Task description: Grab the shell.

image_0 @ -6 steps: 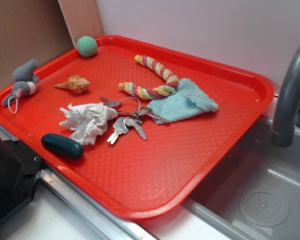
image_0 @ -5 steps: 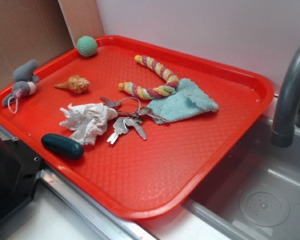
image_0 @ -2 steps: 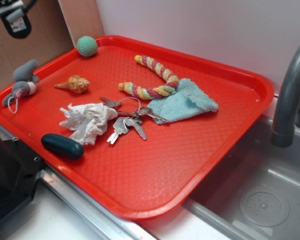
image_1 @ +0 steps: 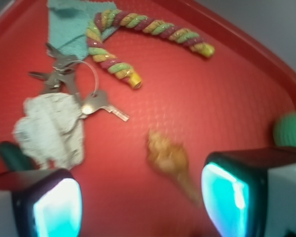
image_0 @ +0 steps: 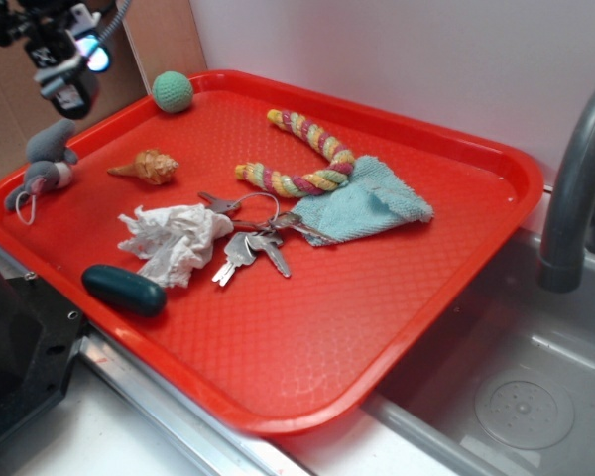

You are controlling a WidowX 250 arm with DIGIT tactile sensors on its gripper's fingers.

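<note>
Wrist view — shell (image_1: 168,159) between open pincer (image_1: 140,203) fingers, untouched.

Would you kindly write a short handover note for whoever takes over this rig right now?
Gripper: open, empty, in the air over the tray's far-left corner.
Shell: lying loose on the tray, between the ball and the tissue; in the wrist view it shows between the fingers, nearer the right one, with clear space around it.
Done: nothing grasped yet.
Left: descend over the shell, close, lift.
</note>
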